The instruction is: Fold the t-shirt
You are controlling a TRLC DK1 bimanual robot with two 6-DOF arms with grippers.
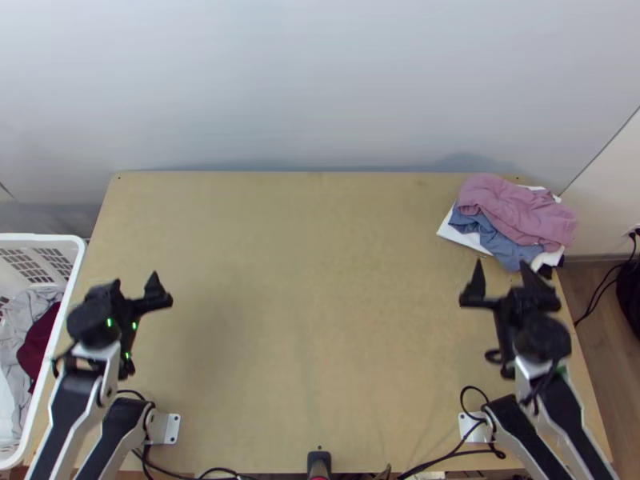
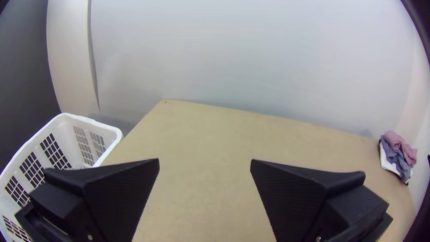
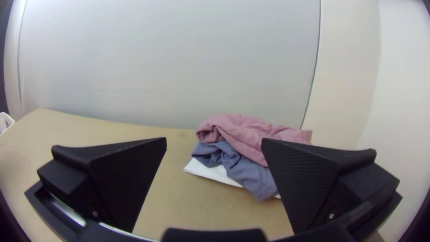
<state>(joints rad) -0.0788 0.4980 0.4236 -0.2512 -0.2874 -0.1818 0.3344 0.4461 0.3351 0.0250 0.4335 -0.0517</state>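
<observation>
Lying in a heap at the far right corner of the counter (image 1: 304, 320) are a pink cloth (image 1: 512, 210) and a blue-grey cloth (image 1: 500, 240), with a flatter white layer (image 1: 458, 232) beneath them. The pink one is bunched in thick creases on top, and the blue-grey one pokes out crumpled from under it on the nearer side. Which of these pieces is the t-shirt cannot be told. A small dark thing (image 1: 546, 271) sits at the heap's near edge. The right gripper (image 1: 502, 264) hangs on the near side of the heap, its fingers wide apart. In the right wrist view the cloths appear beyond the right gripper (image 3: 214, 139), partly in the gap and partly hidden behind one finger. Well away across the counter, the left gripper (image 1: 136, 278) is over the left side, with its fingers spread as well; the left wrist view shows wood in the gap of the left gripper (image 2: 204, 160) and the same heap far off. Beside the counter's left edge stands a white plastic basket (image 1: 48, 238) with slotted walls, holding a rumpled grey cloth (image 1: 28, 308) and a dark red cloth (image 1: 38, 340). A pale wall (image 1: 320, 80) rises behind the counter. Black cables (image 1: 448, 458) run along the near edge between the arms' bases, and a black object (image 1: 630, 292) rests at the right, over by the wooden floor (image 1: 596, 320).
</observation>
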